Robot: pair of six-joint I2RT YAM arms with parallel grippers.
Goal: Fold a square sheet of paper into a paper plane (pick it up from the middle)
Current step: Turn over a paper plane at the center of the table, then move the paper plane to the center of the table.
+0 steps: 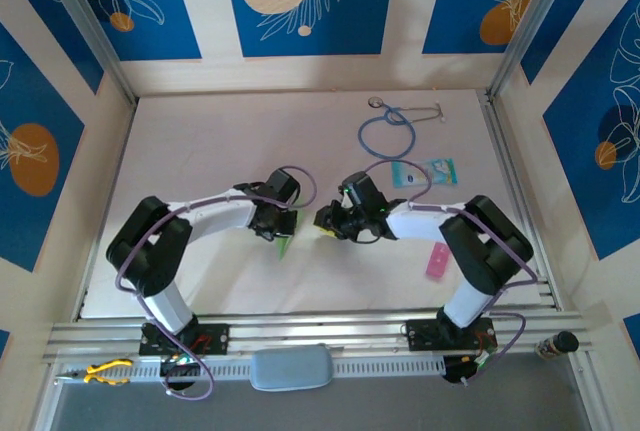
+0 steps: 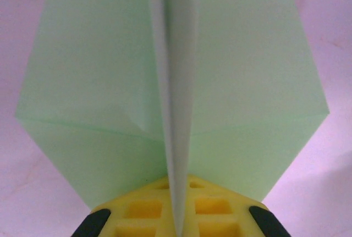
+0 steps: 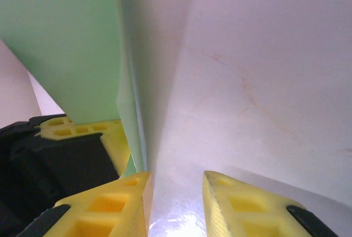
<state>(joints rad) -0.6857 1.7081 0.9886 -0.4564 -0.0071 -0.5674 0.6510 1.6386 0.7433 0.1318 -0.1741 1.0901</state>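
Paper plane count: one paper plane (image 2: 242, 83), light green, is showing a raised centre crease with a wing spreading flat on either side.
Where it is: it is sitting near the middle of the worktop (image 1: 200, 141), towards the near edge, between the two arms. Its green tip is poking out below the left pincer in the top view. I cannot tell whether it is touching the surface.
Left pincer: the left pincer (image 2: 177, 193) is clenching the paper plane, its yellow fingers (image 2: 137, 209) pressing together on the centre crease at the plane's near end.
Right pincer: the right pincer (image 3: 177, 190) is standing released, with bare worktop showing in the gap between its two yellow fingers. The plane's edge is running down just beside its left finger, outside the gap.
Pincer count: two, facing each other close together, tips near but apart.
Edges: the plane is staying well inside every edge of the worktop, with both arms bending in from the near rail.
Open room: a wide bare stretch is lying to the far left and the far middle.
Far right: one stethoscope (image 1: 388, 131) is lying there, with one teal-and-white card (image 1: 425, 171) just nearer than it.
Right side: one pink strip (image 1: 437, 262) is lying beside the right arm, towards the near edge.
Near rail: one pair of yellow-handled pliers (image 1: 103, 371) is resting at the left, and one blue-grey pad (image 1: 290, 367) in the middle.
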